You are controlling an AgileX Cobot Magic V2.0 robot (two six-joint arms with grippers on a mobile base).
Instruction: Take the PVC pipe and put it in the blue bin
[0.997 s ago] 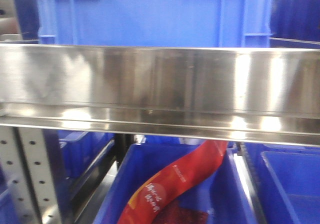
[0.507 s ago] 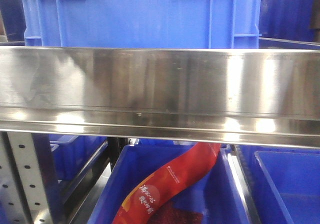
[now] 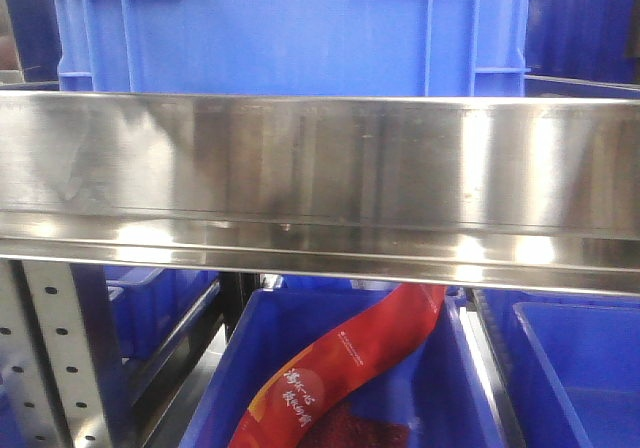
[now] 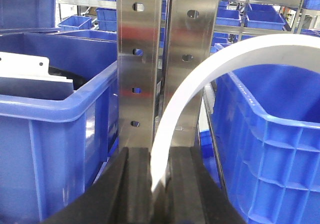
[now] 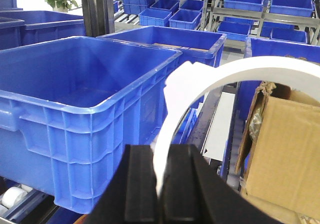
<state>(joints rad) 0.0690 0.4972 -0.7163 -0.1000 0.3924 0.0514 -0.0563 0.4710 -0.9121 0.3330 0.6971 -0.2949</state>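
Steel racks (image 4: 139,64) hold blue bins (image 5: 100,134). Beside one bin, left tool (image 4: 159,156) and right tool (image 5: 161,151) each flank a white arc (image 4: 235,56) curving up-right; whether clamped, I cannot tell.

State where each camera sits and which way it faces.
Front: level with a shelf, facing a steel shelf rail, a blue crate above, a red packet below; no robot part shows.
Left wrist: behind the left gripper, facing steel uprights between blue bins.
Right wrist: behind the right gripper, facing an open blue bin and a cardboard box.
Shared: both wrist views show a white curved strip rising from the gripper.
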